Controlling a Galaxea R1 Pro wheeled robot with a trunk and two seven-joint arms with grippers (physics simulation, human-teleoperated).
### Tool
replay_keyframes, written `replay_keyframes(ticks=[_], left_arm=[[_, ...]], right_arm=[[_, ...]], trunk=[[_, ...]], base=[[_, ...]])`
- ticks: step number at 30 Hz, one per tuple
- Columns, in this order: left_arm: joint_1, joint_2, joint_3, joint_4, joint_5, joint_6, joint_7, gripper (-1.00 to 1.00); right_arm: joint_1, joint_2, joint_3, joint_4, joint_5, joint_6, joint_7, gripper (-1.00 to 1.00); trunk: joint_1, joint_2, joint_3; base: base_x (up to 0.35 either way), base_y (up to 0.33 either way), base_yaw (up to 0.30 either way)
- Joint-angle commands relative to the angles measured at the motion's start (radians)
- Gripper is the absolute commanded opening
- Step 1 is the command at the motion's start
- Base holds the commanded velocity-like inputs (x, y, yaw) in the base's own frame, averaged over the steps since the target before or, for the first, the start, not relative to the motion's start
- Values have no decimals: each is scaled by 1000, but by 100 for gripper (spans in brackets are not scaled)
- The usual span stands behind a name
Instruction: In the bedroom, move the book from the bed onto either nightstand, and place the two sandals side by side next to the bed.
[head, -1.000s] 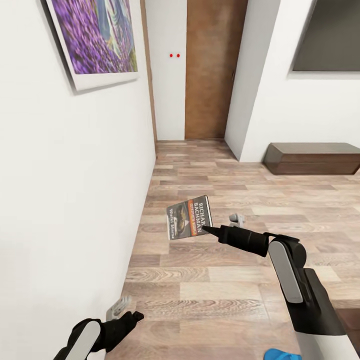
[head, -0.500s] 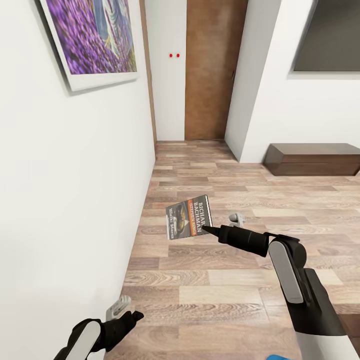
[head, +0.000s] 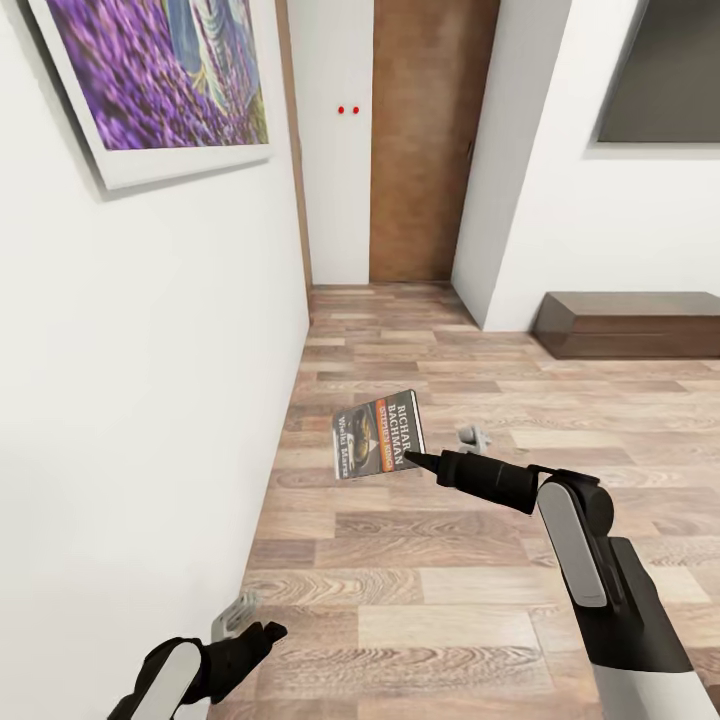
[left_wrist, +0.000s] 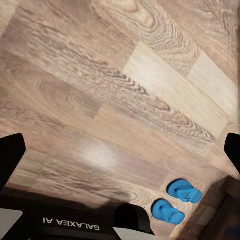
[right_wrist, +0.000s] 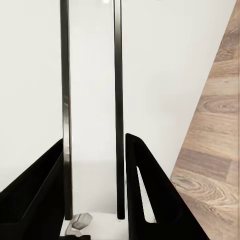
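Observation:
My right gripper (head: 412, 460) is shut on the lower corner of the book (head: 378, 435), a thick hardback with a dark cover and orange-white lettering, held upright in the air above the wood floor. In the right wrist view the book (right_wrist: 92, 100) stands edge-on between the two black fingers (right_wrist: 150, 190). Low at the left, close to the white wall, my left gripper (head: 255, 628) stands open and holds nothing. The left wrist view looks down on the floor, where two bright blue sandals (left_wrist: 184, 191) (left_wrist: 167, 211) lie side by side. Bed and nightstand are out of view.
A white wall with a purple painting (head: 160, 80) runs close along my left. Ahead stands a brown door (head: 425, 140) at the end of the plank floor (head: 450, 580). A long low dark-brown cabinet (head: 630, 322) sits at the right under a dark wall panel (head: 665, 70).
The whole view has shifted a little, so the camera has moved; the blue shape at the bottom edge has left the head view. Both arms keep their pose, the book still held.

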Motion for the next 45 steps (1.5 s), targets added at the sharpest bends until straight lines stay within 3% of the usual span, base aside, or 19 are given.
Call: replay_keyframes(ticks=[1,45], left_arm=[[0,1,-2,-1,11,0,10,100],[0,1,-2,-1,11,0,11,100]], right_arm=[[-1,0,-1,-1,4,4,9,-100],[-2,-2,-3,-11,4,4,10,-100]], trunk=[[0,0,-1],[0,0,-1]], base=[[322,0,0],[326,-42,0]])
